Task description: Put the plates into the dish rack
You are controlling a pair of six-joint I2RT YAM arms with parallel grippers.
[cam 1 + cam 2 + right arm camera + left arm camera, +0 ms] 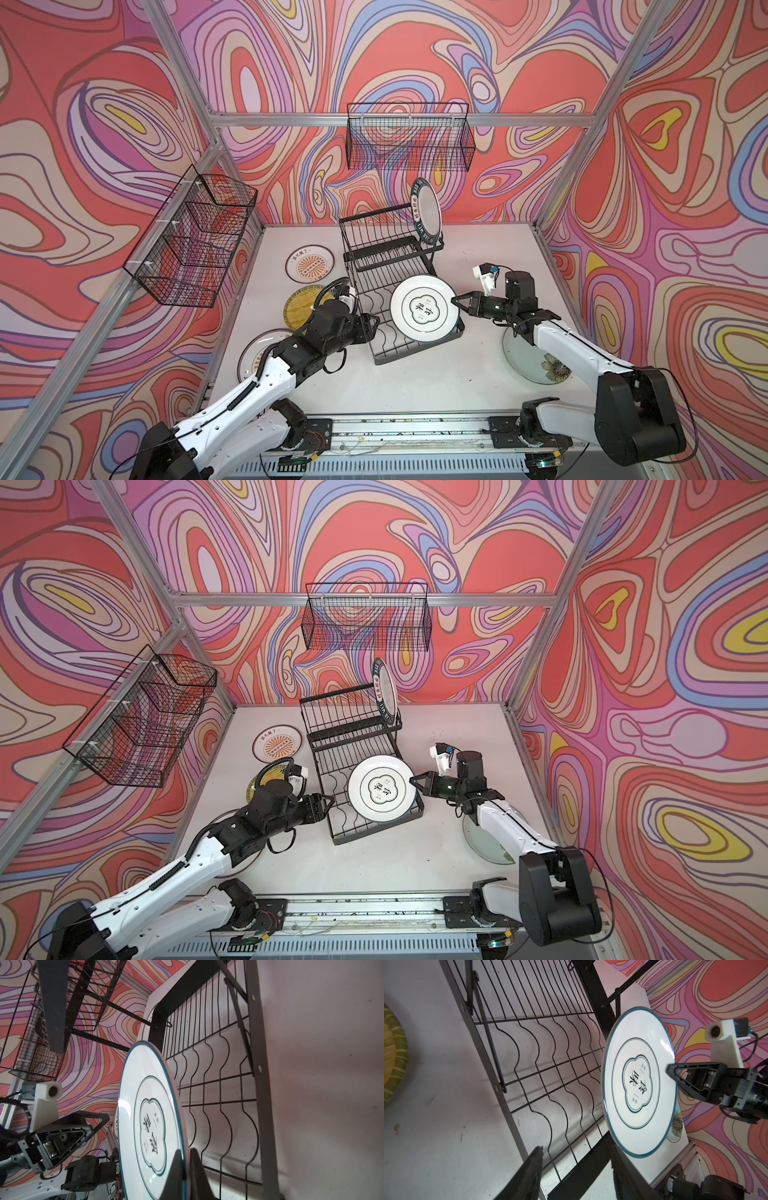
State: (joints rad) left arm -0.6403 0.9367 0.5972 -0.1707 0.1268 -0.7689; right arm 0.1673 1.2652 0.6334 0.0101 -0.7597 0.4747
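cloud-outline plate (639, 1084): glossy, smooth white glaze; dish rack (480, 1047): matt black metal wire; tabletop (436, 1126): pale, matt, scuffed, speckled

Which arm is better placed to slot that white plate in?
Likely right. The right gripper pinches the cloud plate by its rim, on edge over the dish rack; the left gripper is open and empty.

Cloud-outline plate (424, 309) reads 食味 (centre emblem).

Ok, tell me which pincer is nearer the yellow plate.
Left. The left pincer hangs open at the left edge of the rack, just beyond the yellow plate; the right pincer is across the rack, shut on the cloud plate.
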